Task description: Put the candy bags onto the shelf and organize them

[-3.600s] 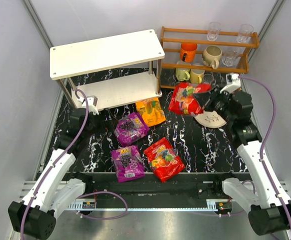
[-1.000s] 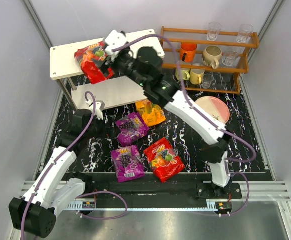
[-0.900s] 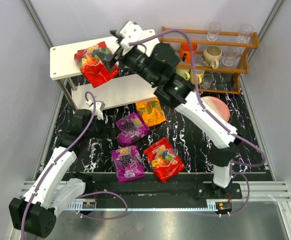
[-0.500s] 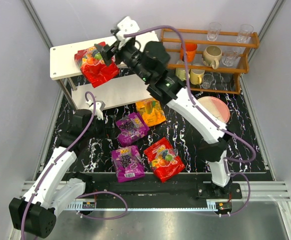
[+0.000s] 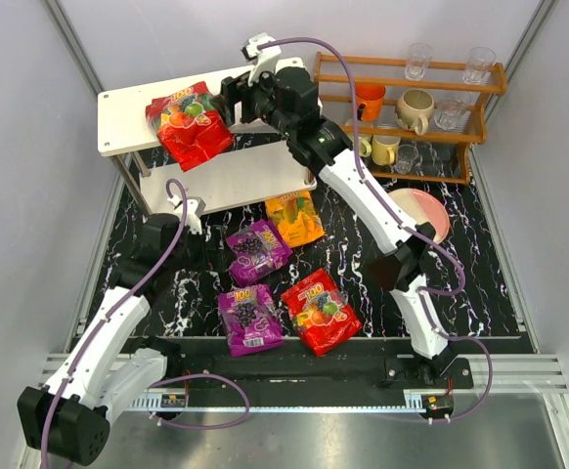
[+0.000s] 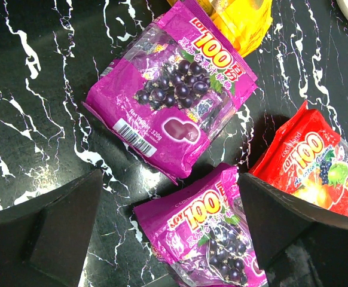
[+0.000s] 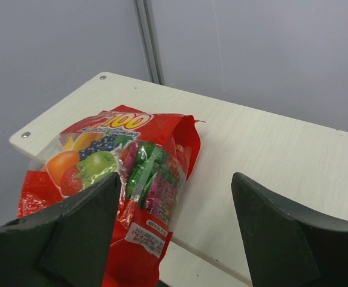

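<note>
One red candy bag (image 5: 189,125) lies on the top board of the white shelf (image 5: 265,93), its lower end hanging over the front edge. My right gripper (image 5: 228,106) hovers just right of it, open and holding nothing; in the right wrist view the red bag (image 7: 123,179) lies ahead and to the left of the gripper (image 7: 175,176). On the black table lie an orange-yellow bag (image 5: 294,217), two purple bags (image 5: 256,249) (image 5: 248,318) and another red bag (image 5: 321,310). My left gripper (image 6: 169,176) hangs open above the purple bags (image 6: 177,101) (image 6: 207,230).
A brown wooden rack (image 5: 412,103) with mugs and glasses stands at the back right. A pink plate (image 5: 416,210) lies in front of it. The shelf's lower board (image 5: 231,176) is bare. Grey walls close in left and right.
The right gripper has carried the red bag left to the top board and let go of it. The bag stays put. The left arm has not moved.
</note>
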`<move>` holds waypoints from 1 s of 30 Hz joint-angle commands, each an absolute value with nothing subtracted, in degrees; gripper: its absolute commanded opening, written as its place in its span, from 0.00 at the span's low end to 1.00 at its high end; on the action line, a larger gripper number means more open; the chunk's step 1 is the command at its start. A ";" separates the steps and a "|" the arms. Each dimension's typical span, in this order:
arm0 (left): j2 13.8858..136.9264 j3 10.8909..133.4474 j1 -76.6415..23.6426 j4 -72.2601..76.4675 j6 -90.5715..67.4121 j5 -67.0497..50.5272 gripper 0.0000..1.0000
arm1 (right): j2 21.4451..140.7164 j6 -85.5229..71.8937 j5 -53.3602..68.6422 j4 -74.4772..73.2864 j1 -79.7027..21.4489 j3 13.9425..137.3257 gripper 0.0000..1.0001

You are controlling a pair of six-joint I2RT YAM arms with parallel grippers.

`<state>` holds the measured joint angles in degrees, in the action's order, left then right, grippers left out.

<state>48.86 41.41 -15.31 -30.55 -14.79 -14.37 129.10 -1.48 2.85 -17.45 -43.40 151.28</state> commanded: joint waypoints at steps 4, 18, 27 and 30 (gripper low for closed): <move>48.16 43.42 -15.47 -29.44 -14.24 -14.59 0.99 | 129.29 -8.52 10.53 -15.29 -43.59 154.42 0.83; 48.43 43.42 -15.47 -29.53 -14.24 -14.85 0.99 | 132.71 -10.81 12.30 -15.91 -43.68 153.45 0.83; 48.60 43.33 -15.47 -29.44 -14.24 -14.94 0.99 | 134.74 -11.86 13.71 -17.49 -43.68 155.83 0.46; 48.69 43.42 -15.47 -29.53 -14.24 -15.03 0.99 | 133.16 -12.39 14.50 -15.30 -43.68 155.22 0.12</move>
